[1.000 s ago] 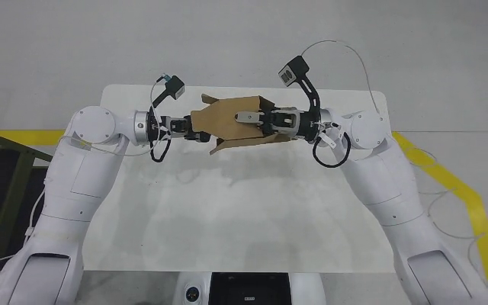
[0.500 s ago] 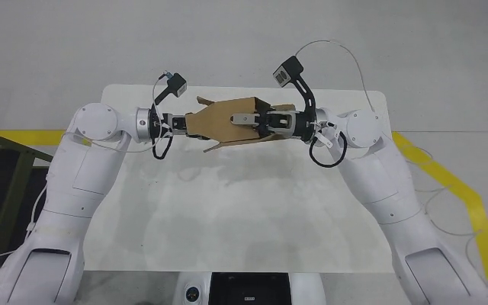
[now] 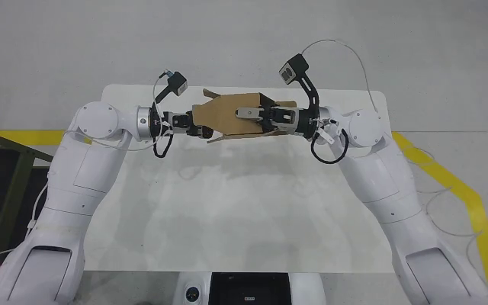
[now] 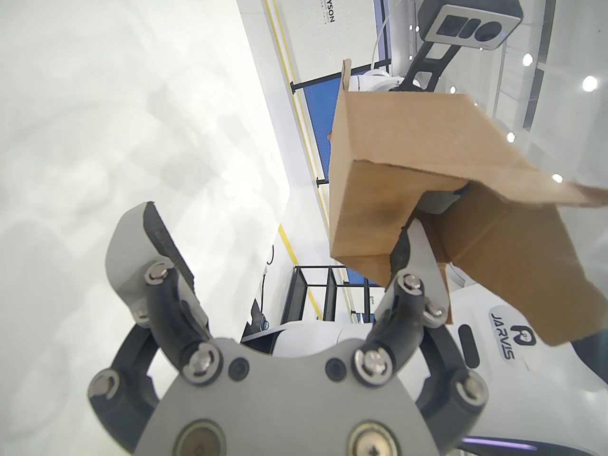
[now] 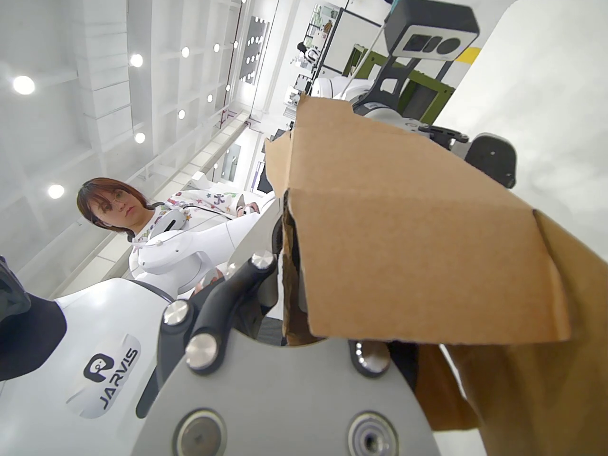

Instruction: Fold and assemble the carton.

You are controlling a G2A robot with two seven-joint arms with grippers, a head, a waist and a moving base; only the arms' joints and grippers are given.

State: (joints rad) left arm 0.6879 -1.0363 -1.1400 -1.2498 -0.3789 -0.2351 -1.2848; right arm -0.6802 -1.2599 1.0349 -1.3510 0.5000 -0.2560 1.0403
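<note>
Brown cardboard bridges the gap between two white robot arms: a half-formed carton (image 3: 229,116) sits over the far part of a white table (image 3: 252,229). It lies lengthwise between the arms, with loose flaps splayed at both ends, and appears to hang clear of the table top.

The right claw (image 3: 248,114) comes in from the carton's right end and is clamped on one of its walls. In the right wrist view, one grey finger (image 5: 278,258) presses beside the cut edge of the cardboard (image 5: 408,258), which runs down into the claw's gap; the other finger is hidden behind the panel.

The left claw (image 3: 201,128) meets the carton's opposite end with its jaws spread wide. In the left wrist view, one ribbed finger (image 4: 152,239) stands free over the table (image 4: 118,97), well apart from the cardboard. The other finger (image 4: 413,258) touches the lower edge of the nearest panel (image 4: 380,182) – contact, not a grip. A longer flap (image 4: 513,263) slants away behind that finger.

Each wrist view also takes in the other arm's black camera on its bracket (image 4: 470,16) (image 5: 430,30), just beyond the carton. A yellow floor line (image 3: 431,164) runs past the table's right side.
</note>
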